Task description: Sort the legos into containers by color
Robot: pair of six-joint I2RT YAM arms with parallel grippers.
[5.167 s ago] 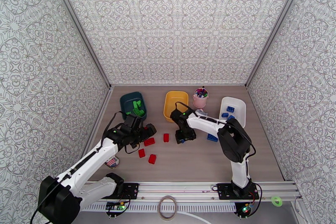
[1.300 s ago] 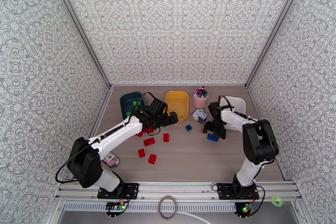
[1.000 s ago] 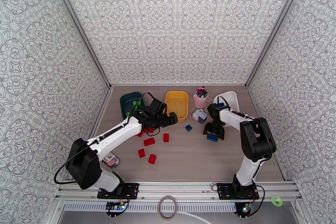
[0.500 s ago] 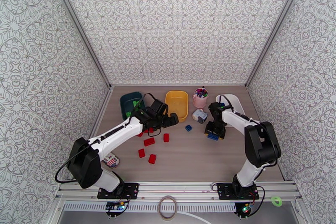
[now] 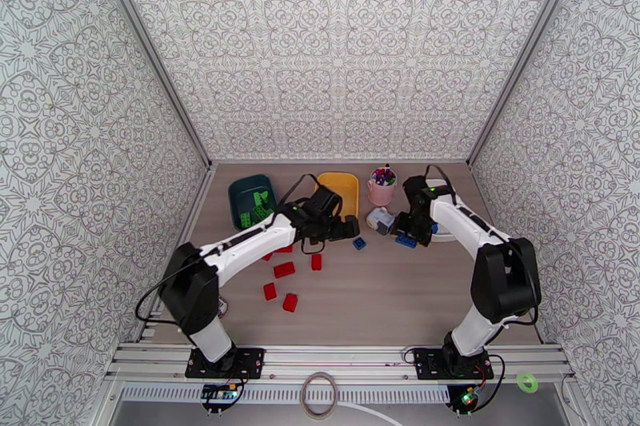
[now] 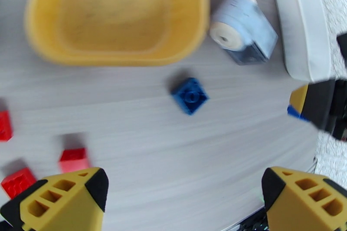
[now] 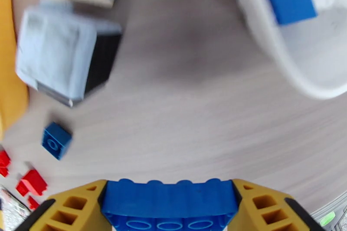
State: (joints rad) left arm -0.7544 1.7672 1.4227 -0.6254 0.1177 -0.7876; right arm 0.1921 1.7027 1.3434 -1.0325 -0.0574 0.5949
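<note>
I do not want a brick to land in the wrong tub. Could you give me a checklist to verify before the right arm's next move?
1. Right gripper shut on the long blue brick: ok.
2. Held brick over the white tub: not ok, it hangs over bare table beside it.
3. White tub's visible bricks all blue: ok.
4. White tub lying flat: cannot tell.
5. Left gripper open, apart from the right one: ok.
6. Small blue brick free on the table: ok.
</note>
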